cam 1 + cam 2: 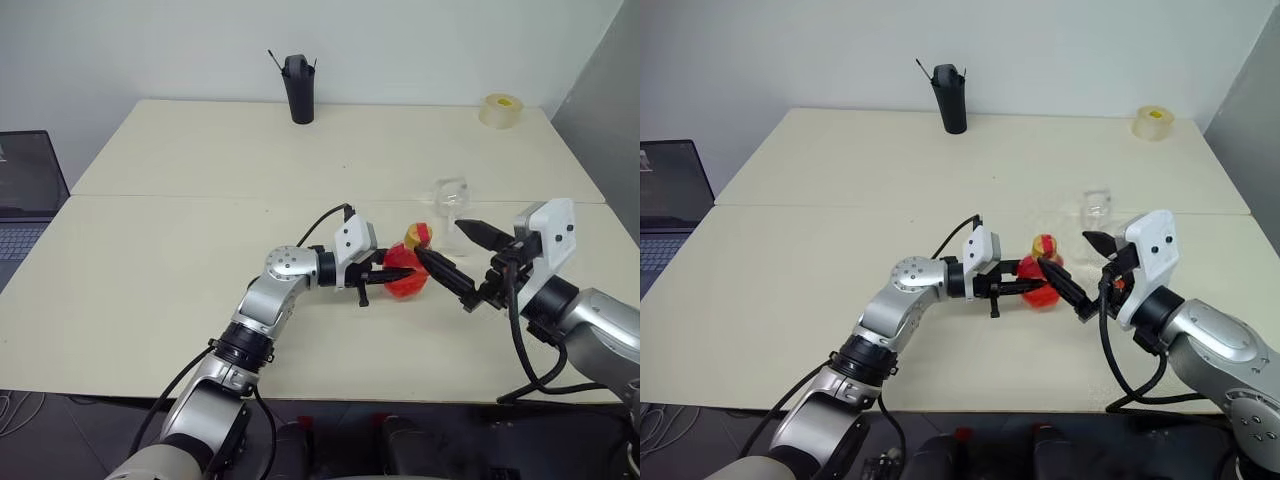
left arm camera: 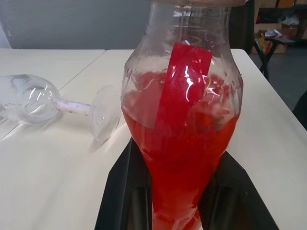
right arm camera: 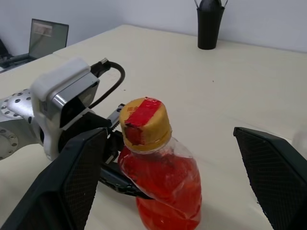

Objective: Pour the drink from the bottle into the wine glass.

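Cream table [image 1: 200, 240], black holder [image 1: 298, 88], tape roll [image 1: 500, 110], laptop [image 1: 28, 190] at edge

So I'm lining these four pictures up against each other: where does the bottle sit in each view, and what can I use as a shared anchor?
Left eye view: the bottle stands right of centre, between the two grippers.
Right eye view: near centre, same spot on the table.
Left wrist view: close up, wine glass lying on its side beside it.
Right wrist view: lower centre, yellow cap on.
Shared landmark in all but the left wrist view: the black holder at the table's far edge.
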